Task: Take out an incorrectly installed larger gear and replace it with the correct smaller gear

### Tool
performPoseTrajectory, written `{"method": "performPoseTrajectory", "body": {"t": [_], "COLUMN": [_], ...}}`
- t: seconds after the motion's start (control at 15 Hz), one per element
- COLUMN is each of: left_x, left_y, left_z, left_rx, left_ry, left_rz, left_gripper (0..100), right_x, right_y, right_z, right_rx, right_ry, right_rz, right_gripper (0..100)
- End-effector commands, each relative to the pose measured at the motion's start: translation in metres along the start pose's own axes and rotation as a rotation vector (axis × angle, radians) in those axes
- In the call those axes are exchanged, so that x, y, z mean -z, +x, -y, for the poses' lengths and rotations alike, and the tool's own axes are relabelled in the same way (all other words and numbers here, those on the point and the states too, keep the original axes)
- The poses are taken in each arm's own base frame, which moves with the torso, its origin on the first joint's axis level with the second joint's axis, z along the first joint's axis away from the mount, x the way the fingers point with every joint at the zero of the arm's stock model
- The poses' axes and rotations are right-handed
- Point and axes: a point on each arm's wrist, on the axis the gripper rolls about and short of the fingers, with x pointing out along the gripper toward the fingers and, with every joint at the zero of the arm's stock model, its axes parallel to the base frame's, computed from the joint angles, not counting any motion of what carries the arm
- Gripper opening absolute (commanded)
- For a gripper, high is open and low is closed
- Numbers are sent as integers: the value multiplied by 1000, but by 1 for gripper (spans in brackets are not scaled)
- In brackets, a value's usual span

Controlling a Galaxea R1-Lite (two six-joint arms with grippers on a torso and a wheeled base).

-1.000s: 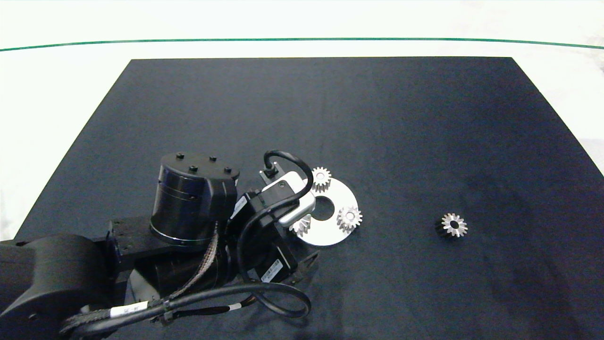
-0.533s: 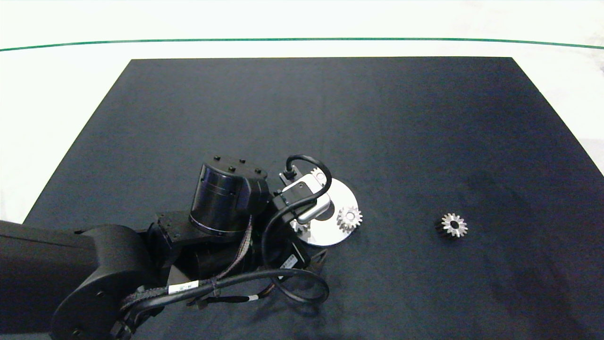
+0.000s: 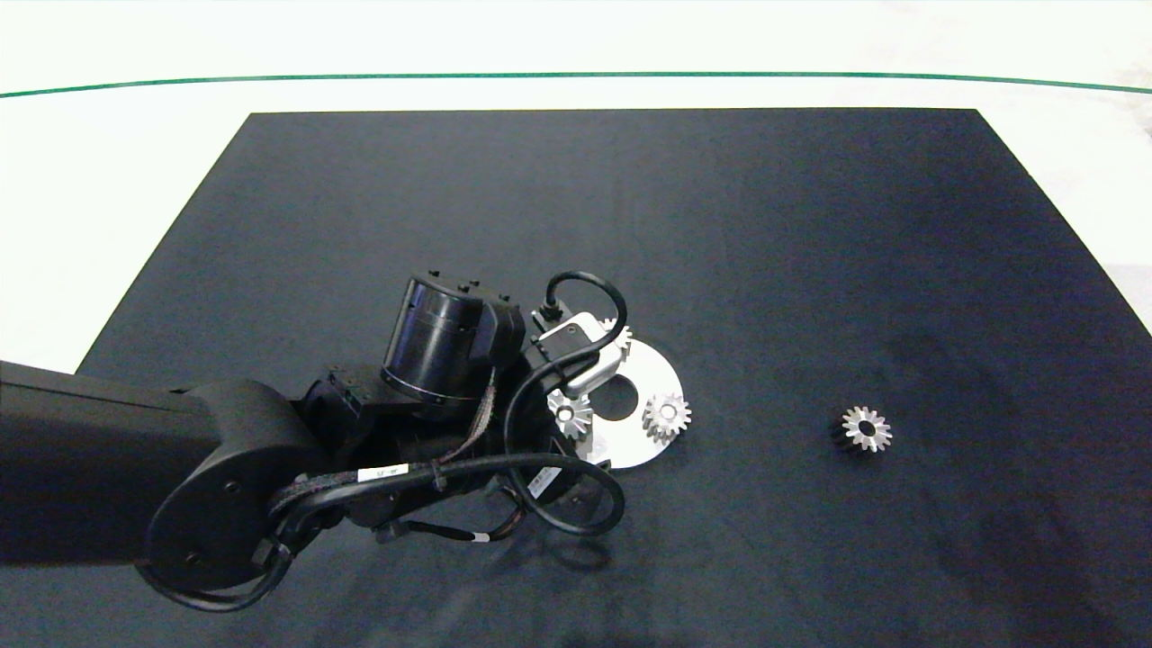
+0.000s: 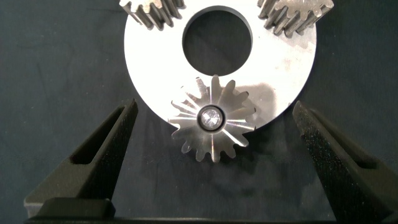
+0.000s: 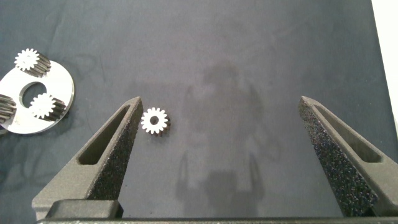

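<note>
Larger gear point(image 4: 212, 118) sits on a pin at the rim of the round silver plate point(image 4: 149, 56), its long pointed teeth overhanging the plate's edge onto the dark mat point(image 3: 630, 225). In the head view this gear point(image 3: 571, 413) lies at about 8 o'clock of the plate's central hole point(image 3: 616, 399), partly ringed by the left arm's black cable point(image 3: 576, 504).

On the left, the left tool point(image 4: 214, 155) hangs over that gear with its fingers point(image 4: 102, 155) spread wide, one on each side, neither touching the teeth; bare mat shows between each finger and the gear. Two shorter-toothed gears point(image 4: 152, 11) occupy the plate's other pins: in the head view one point(image 3: 667, 415) lies at 4 o'clock of the hole, and the other point(image 3: 617, 333) at 12 o'clock, half hidden under the wrist camera housing point(image 3: 580, 355). The left arm point(image 3: 180, 468) covers the mat from the desk's 8 o'clock corner to the plate.

To the right of the plate, open mat runs to the smaller gear point(image 3: 865, 428), which lies flat and alone, well apart from the plate at its 3 o'clock. Beyond it the mat stays bare to the right border, where the pale desk point(image 3: 1080, 144) shows. The right tool point(image 5: 217, 149) is spread wide above the mat, holding nothing, with the smaller gear point(image 5: 155, 120) just beside one finger point(image 5: 112, 155).
</note>
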Motion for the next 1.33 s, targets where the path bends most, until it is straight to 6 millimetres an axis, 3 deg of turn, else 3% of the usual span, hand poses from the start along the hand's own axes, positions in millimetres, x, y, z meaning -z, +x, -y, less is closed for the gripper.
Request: {"method": "performPoseTrajectory", "body": {"t": [0.07,1.33], "left_x": [1,2], "left_y": [2,6], "left_z": [0,1], "left_rx": [-1,2], "left_ry": [3,5], "left_rz": [-4,-16], "left_gripper": [100,63], "right_x": [0,0], "right_y": [-1,-1], "right_z": [0,0], "right_rx": [-1,1], "right_ry": [0,-1], "right_rz": [4,5], "right_gripper": [100,100]}}
